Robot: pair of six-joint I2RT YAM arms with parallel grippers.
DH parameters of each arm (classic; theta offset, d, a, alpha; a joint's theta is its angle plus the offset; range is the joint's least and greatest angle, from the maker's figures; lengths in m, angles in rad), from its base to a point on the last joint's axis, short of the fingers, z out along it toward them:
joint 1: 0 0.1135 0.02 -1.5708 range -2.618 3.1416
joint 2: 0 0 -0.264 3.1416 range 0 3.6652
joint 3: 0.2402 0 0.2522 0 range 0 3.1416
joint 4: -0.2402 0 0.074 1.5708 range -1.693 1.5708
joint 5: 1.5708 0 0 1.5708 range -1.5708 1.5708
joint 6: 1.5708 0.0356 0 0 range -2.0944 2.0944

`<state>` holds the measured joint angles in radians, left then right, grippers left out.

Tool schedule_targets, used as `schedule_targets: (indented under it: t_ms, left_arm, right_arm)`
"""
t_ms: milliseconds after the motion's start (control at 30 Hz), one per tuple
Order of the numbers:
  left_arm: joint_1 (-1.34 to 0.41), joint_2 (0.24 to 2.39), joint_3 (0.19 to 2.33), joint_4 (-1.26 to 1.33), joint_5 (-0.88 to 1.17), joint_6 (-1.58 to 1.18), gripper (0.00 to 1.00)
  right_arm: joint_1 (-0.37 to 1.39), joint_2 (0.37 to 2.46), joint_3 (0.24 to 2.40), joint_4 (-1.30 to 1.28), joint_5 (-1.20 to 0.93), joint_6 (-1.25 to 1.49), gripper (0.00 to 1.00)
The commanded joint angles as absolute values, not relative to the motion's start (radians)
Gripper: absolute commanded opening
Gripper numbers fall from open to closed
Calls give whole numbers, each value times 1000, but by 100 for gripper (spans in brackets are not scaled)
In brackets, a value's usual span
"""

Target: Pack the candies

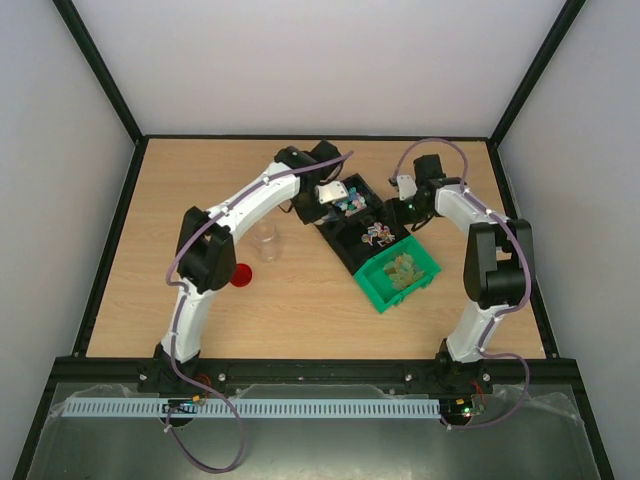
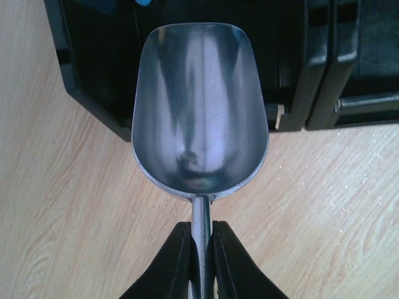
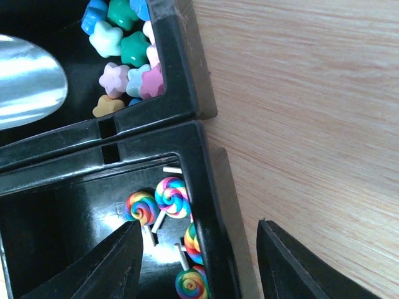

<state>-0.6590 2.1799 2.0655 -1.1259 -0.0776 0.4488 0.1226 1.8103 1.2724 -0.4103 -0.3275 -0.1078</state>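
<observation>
- Worktop: wood; both arm bases at the near edge.
- Red lid: nearest item, left side, flat, just beside L arm's elbow. It's off its vessel, prob. so the mouth stays free for filling.
- Green bin: near-right, holds the pale greenish-tan candies. Sits at the near end of the bin row.
- Clear jar: upright, no lid, just beyond the red lid, apart from the bins. Looks empty, and is prob. the vessel to pack. Not yet filled.
- Lollipop bin: black, mid-row, w/ a few swirl lollipop candies by its wall.
- R tool: fingers apart, straddling that bin's wall, one inside and one over bare worktop. Grips nothing. Prob. placed to brace the bin vs. scoop push.
- Star bin: black, far end of the row, touching the lollipop bin. Star candies in pastel pink, blue, green and white are heaped in one corner.
- Scoop: silver metal, bowl empty, nose over the star bin's rim, pointed inward to dig.
- L tool: clamped tight on the scoop's thin handle, close behind the bowl, prob. for stiff control.
- Step est.: first scoop of stars not yet taken; task early.
</observation>
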Motion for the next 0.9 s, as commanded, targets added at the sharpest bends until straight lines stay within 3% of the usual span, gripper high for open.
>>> schedule_targets:
  t_ms: [0, 567, 867]
  left_arm:
    - [-665, 2228, 2135, -1192, -133, 444, 2]
    - [-689, 2408, 2243, -1197, -103, 455, 2]
    - [-687, 2344, 2071, -951, 44, 453, 2]
  right_arm:
    - [141, 1822, 1249, -389, -320, -108, 49]
    - [196, 1838, 1232, -351, -355, -82, 17]
    - [200, 1817, 1215, -313, -360, -65, 2]
